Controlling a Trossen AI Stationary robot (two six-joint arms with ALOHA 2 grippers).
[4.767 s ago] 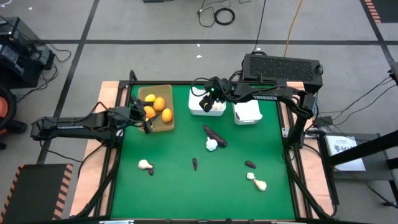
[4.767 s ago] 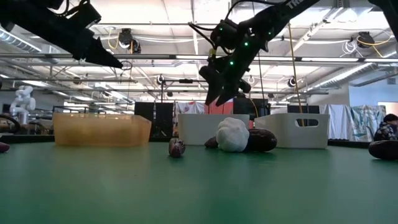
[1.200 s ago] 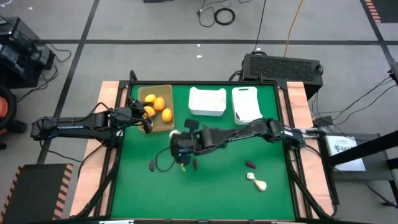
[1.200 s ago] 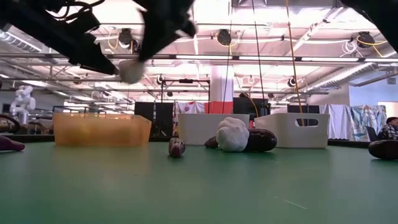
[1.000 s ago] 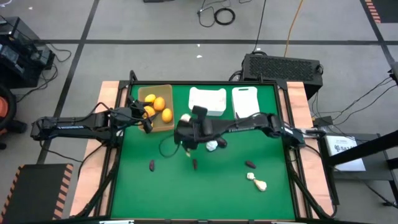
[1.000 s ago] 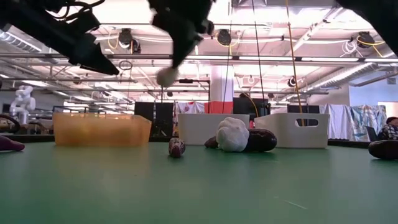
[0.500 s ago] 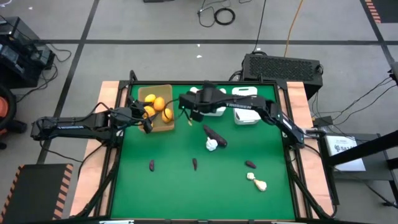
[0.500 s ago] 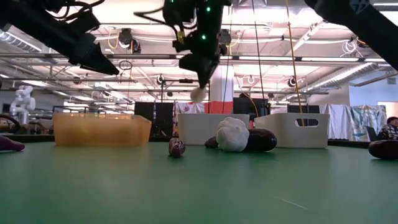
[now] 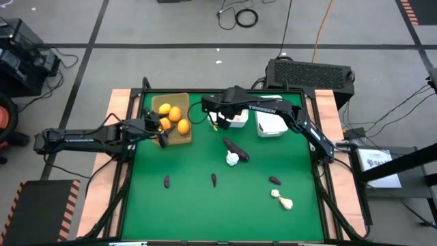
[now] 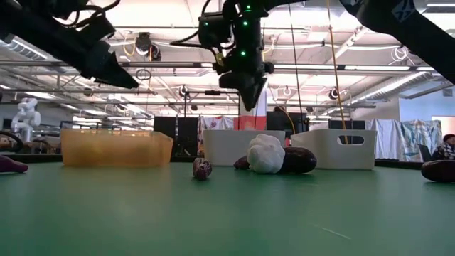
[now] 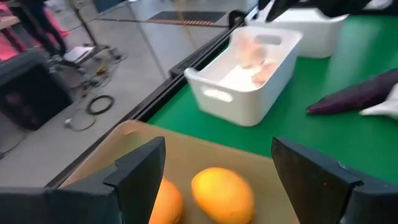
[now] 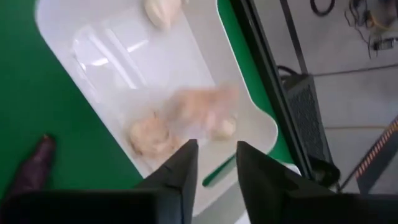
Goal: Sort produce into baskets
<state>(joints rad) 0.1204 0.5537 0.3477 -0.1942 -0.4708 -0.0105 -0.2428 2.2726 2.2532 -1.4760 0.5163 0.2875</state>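
Surface: green table [image 9: 205,212], hall lights behind.
Garlic bulb: blurred in the middle white bin [image 12: 118,68]; half a second ago it hung from the right gripper.
Right gripper [image 9: 217,120]: over that bin's left edge, fingers slightly parted, empty.
Left gripper [image 9: 161,134]: jaws spread, unmoved at the tan tray [image 9: 179,139] left of the bin, oranges [image 9: 174,114] inside.
Eggplant [image 9: 235,147]: just below the bin.

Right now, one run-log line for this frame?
right gripper: open over white bin, garlic dropping in | left gripper: open over tan tray
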